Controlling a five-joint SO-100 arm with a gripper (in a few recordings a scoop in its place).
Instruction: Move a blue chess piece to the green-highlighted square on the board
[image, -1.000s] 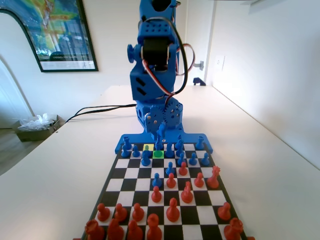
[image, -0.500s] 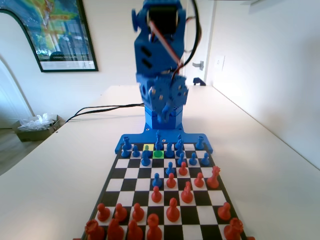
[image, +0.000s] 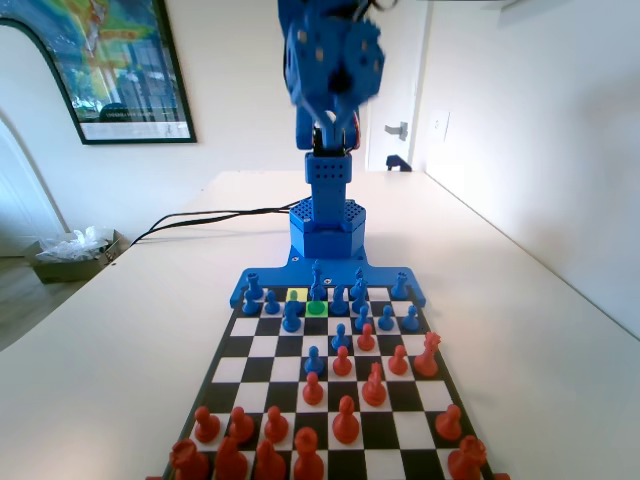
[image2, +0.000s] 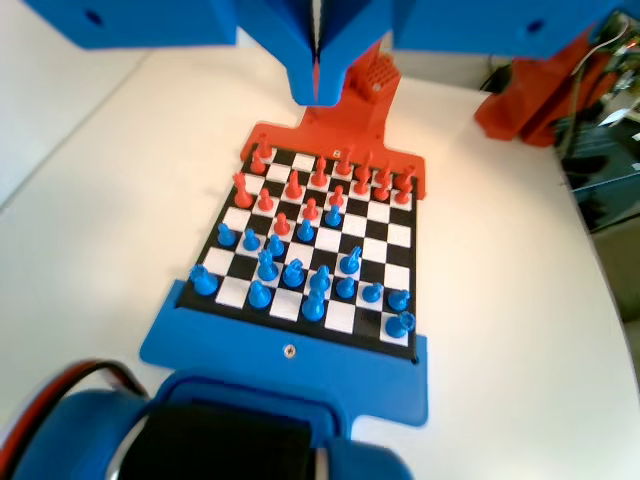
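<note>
High above the board (image2: 412, 352) in the wrist view, my gripper (image2: 318, 95) has its jaws pressed together with nothing between them. In the fixed view the blue arm (image: 330, 60) is raised and blurred, far above the pieces. The blue chess piece (image: 317, 280), slender with a narrow tip, stands free at the far edge of the green-highlighted square (image: 316, 309), among the blue pieces at the board's (image: 245, 345) far end. In the wrist view it seems to be the piece (image2: 318, 285) near the middle of the blue rows.
A paler yellow-green square (image: 297, 295) lies just left of the slender piece. Blue pawns (image: 291, 318) crowd the far rows and red pieces (image: 345, 420) fill the near rows. The arm's blue base (image: 327, 225) stands behind the board. A black cable (image: 200, 218) runs off left.
The arm rose from low over the far rows to high above the board. The slender blue piece stays standing by the green square, free of the gripper.
</note>
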